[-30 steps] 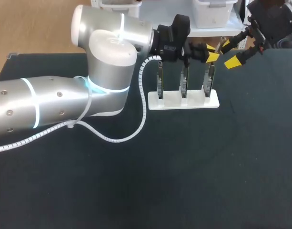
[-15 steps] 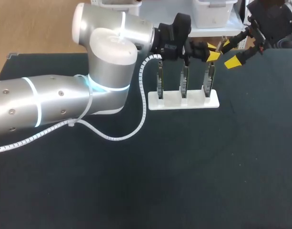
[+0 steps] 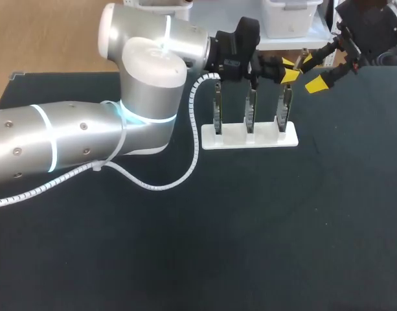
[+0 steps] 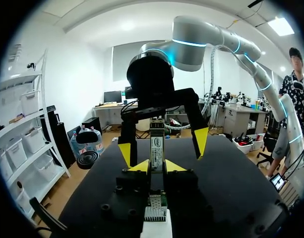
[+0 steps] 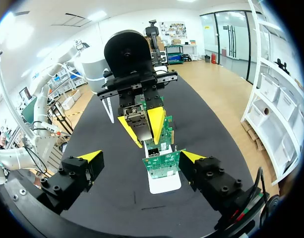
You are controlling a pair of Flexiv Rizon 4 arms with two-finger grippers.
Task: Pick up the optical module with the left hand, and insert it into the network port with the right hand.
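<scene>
**Almost no change, handover still pending**

Your left claw (image 4: 157,166) barely shifts over the last second. It stays clenched on the optical module (image 4: 157,148), far right above the white stand (image 3: 250,138). Your right claw (image 3: 313,72) waits just beside it, spread open and holding nothing.

The counter (image 3: 250,246) is matte near-black all over. At the left of the frame, the left arm (image 3: 68,142) is brushed silver with glowing pale-cyan rings, and its spiral-wrapped cable (image 3: 185,165) is white. In the upper middle, the stand (image 3: 250,138) is plain white and its three circuit boards (image 3: 249,110) are green. The left claw (image 3: 289,71) and right claw (image 3: 313,73) are black with bright yellow tips. The optical module (image 4: 157,146) is silvery metal with a white label.
</scene>
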